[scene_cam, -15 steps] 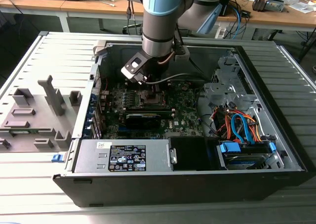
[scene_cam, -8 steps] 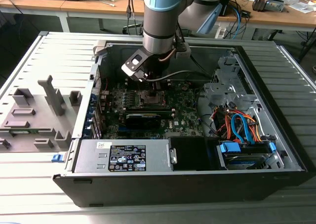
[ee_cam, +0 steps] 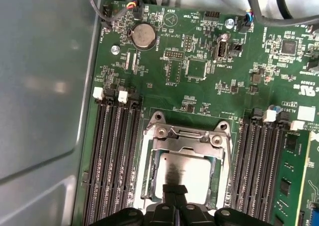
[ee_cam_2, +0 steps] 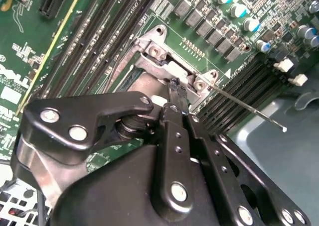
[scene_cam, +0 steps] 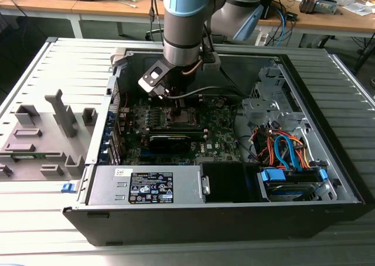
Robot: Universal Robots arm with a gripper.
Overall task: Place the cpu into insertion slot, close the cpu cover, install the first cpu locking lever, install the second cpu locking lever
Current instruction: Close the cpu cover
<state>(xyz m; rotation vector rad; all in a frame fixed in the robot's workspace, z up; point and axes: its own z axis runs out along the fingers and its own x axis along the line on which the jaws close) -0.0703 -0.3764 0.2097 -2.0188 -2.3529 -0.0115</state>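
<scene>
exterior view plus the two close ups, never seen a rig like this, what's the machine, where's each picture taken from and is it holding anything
The machine is a robot arm with a gripper at its end. The exterior view comes from a camera off the arm: the arm reaches down into an open computer case lying on a grey slatted table. Both wrist views come from cameras riding on the arm, close above the green motherboard. There the silvery cpu lies framed by the metal cpu cover. The gripper's tips are together at the cover's edge and seem to hold nothing.
</scene>
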